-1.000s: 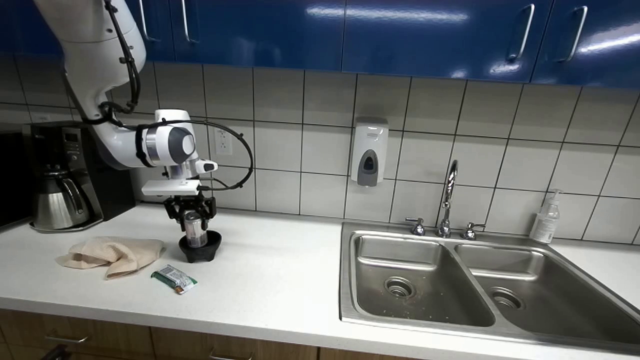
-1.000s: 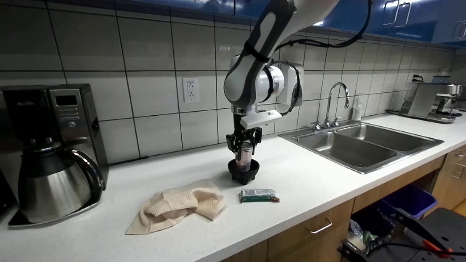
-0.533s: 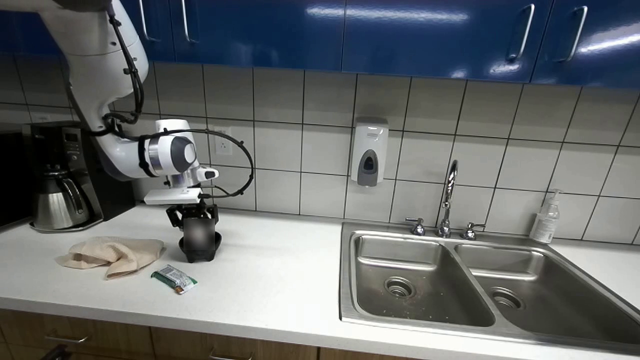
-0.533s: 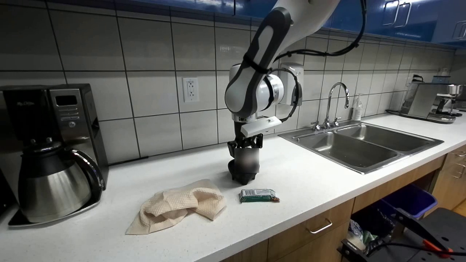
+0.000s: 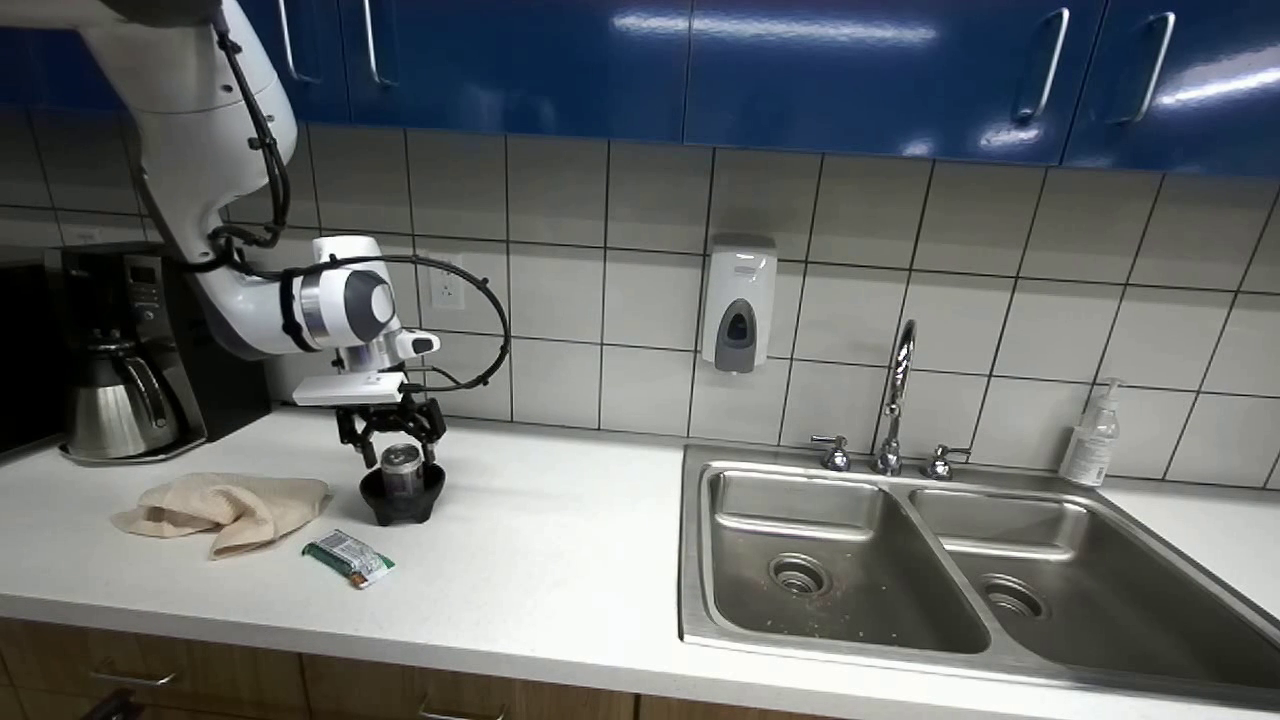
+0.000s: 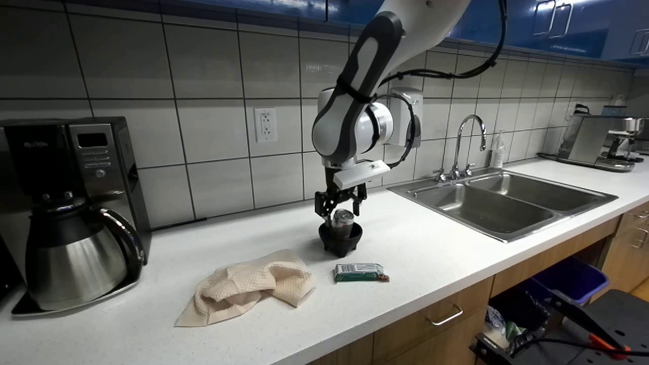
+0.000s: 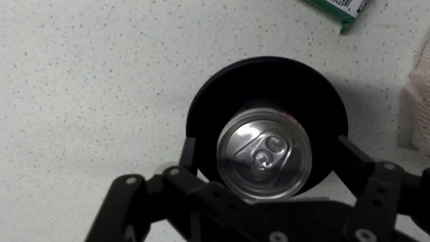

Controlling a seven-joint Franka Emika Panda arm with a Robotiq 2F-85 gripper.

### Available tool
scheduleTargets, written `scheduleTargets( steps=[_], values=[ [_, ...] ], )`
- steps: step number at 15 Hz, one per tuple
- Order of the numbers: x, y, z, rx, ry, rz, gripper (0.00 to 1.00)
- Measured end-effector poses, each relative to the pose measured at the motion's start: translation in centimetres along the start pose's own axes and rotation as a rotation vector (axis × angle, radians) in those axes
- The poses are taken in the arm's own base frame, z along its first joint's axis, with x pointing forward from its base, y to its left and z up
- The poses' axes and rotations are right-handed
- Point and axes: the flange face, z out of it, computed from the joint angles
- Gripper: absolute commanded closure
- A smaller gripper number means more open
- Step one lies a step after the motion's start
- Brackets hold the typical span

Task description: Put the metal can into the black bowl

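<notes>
The metal can, silvery with a pull-tab lid, stands roughly upright inside the black bowl. Both exterior views show the can rising above the rim of the bowl. My gripper is right over it, jaws spread wide, one finger on either side. In the wrist view a gap separates the can from each of the fingers. The can's lower part is hidden by the bowl's wall.
A green and white wrapped bar lies in front of the bowl, and a crumpled beige cloth beside it. A coffee maker with a steel carafe stands along the counter. The sink is on the opposite side.
A second ago my gripper was shut on the can, holding it higher. The arm has come down, the can sits lower in the bowl, and the fingers have opened away from it.
</notes>
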Motion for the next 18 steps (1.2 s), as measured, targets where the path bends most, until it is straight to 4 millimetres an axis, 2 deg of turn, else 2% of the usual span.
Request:
scheduleTargets(
  steps=[4,9,13,18],
  values=[
    [0.8,1.0,-1.6,-0.005,0.025,0.015,0.00],
    [0.8,3.5,-4.6,-0.006,0.051,0.051,0.00],
    [-1.0,5.7,-5.8,-0.002,0.047,0.069,0.00],
    [-4.2,8.9,-7.3,0.008,0.049,0.014,0.00]
  ],
)
